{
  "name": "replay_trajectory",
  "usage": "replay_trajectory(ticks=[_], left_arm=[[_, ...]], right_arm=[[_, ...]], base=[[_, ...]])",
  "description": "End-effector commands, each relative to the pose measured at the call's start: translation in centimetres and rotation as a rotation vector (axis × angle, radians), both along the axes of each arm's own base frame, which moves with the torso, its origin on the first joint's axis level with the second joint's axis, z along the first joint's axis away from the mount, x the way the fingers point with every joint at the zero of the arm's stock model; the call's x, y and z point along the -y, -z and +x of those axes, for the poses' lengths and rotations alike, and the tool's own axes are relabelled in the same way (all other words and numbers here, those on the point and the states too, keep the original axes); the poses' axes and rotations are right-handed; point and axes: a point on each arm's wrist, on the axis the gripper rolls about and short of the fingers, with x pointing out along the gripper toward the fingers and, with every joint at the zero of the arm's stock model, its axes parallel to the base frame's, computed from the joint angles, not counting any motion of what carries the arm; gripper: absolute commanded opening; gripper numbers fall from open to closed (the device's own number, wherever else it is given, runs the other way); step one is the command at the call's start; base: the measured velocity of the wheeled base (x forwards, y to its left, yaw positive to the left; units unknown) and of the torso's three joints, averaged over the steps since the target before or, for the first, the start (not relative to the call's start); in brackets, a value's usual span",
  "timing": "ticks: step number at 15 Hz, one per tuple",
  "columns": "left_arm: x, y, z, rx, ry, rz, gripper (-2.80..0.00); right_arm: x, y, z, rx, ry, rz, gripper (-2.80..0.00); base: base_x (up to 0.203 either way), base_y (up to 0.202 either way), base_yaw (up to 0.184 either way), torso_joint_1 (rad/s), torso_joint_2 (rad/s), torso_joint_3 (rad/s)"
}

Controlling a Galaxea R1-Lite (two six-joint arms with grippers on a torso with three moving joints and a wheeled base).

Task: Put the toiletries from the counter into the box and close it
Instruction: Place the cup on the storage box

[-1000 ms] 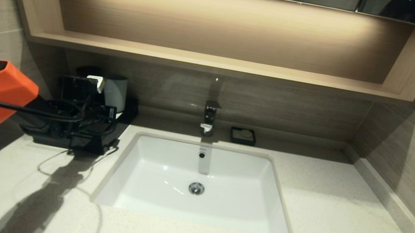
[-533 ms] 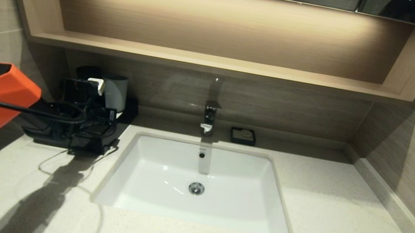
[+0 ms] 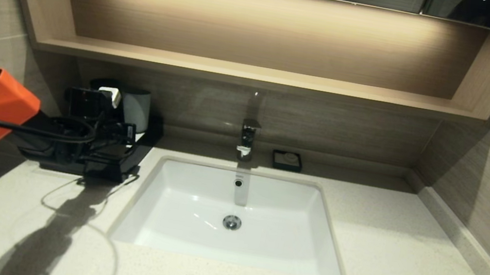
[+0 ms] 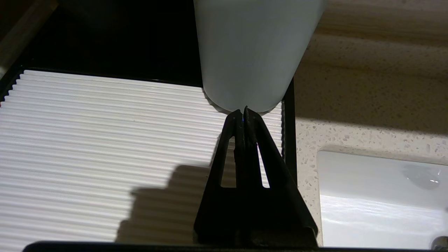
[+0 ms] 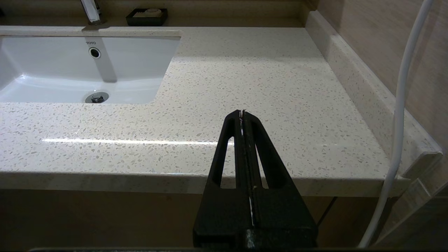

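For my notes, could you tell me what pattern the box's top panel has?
The box's top panel is white with fine parallel ridges, clearest in the left wrist view.

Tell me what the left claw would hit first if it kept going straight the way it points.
Probably the grey cup: the shut left claw points at its base, just above the box's white ribbed top. Whether they already touch is unclear.

"TOTO" is printed inside the basin (image 5: 70, 63).

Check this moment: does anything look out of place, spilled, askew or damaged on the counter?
Nothing stands out. The counter shows no spill or damage, and the box sits square with the grey cup upright on its ribbed top. A bar of soap sits in a black dish by the faucet. The left gripper is over the box, shut and empty.
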Motion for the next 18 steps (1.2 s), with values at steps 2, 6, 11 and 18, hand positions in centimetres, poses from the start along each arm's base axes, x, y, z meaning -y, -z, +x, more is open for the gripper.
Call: replay_trajectory(ticks=[2,6,11,18], left_arm=[[0.4,-0.9,-0.2,0.022,0.008,-0.001,-2.8],[1.6,-0.3,0.4,0.018,0.037,-0.002,-2.8],[2.6,-0.2,1.3,0.036,0.057,-0.005,-2.8],[2.6,0.4,1.9,0.035,0.053,0.0,-2.8]], right_arm=[[0.0,0.0,0.0,0.0,-0.001,0.0,-2.8],[0.0,0.0,0.0,0.0,-0.001,0.0,-2.8],[0.0,0.0,0.0,0.001,-0.001,0.0,-2.8],[0.0,0.0,0.0,0.0,-0.001,0.0,-2.8]], base=[[0.0,0.0,0.0,0.0,0.0,0.0],[0.0,0.0,0.0,0.0,0.0,0.0],[0.0,0.0,0.0,0.0,0.0,0.0],[0.0,0.0,0.0,0.0,0.0,0.0]])
